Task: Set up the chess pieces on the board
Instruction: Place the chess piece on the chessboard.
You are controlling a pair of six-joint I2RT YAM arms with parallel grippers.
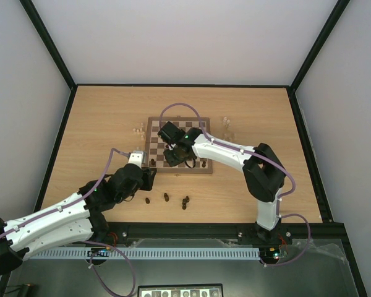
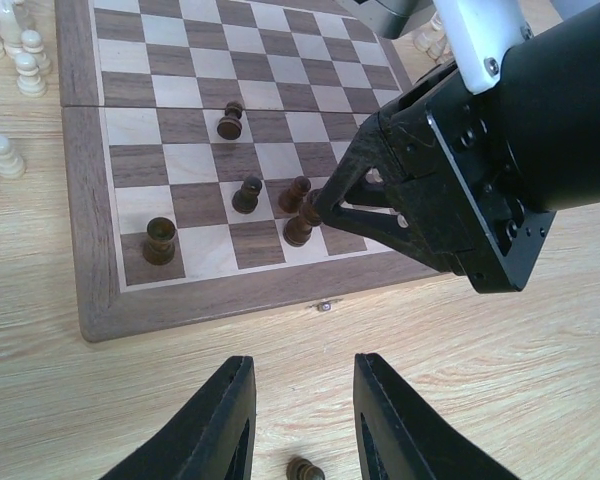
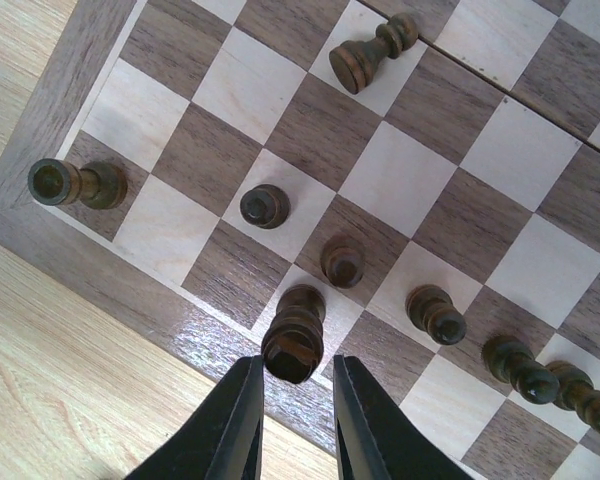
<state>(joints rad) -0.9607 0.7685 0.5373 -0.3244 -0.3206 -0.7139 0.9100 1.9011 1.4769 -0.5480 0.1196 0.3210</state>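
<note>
Your right end effector [image 3: 298,372] is down over the near edge of the board [image 2: 78,230], which sits at the centre of the tabletop [image 1: 99,124] in the overhead view. Its two fingers stand close on either side of the head of a dark piece [image 3: 293,340], which stands upright on a cream square in the row next to the border. The gap is barely wider than the piece, and you cannot tell from these views whether the pads are actually pressing on it. Your left end effector [image 2: 302,365] hangs over bare tabletop just below the board's lower left corner. Its fingers are parted by a narrow gap and hold nothing. A small dark pawn [image 2: 305,468] sits on the tabletop beneath that gap, at the bottom edge of the left wrist view. On the board, a dark rook [image 3: 75,183] stands on the corner square at the left of the right wrist view. Three dark pawns [image 3: 342,262] stand on the squares just beyond the flanked piece, and more dark pieces run off the lower right of that frame. Three more dark pieces [image 1: 166,197] lie scattered on the tabletop below the board in the overhead view. Cream pieces [image 2: 25,65] stand off the board, to its left and its right.
</note>
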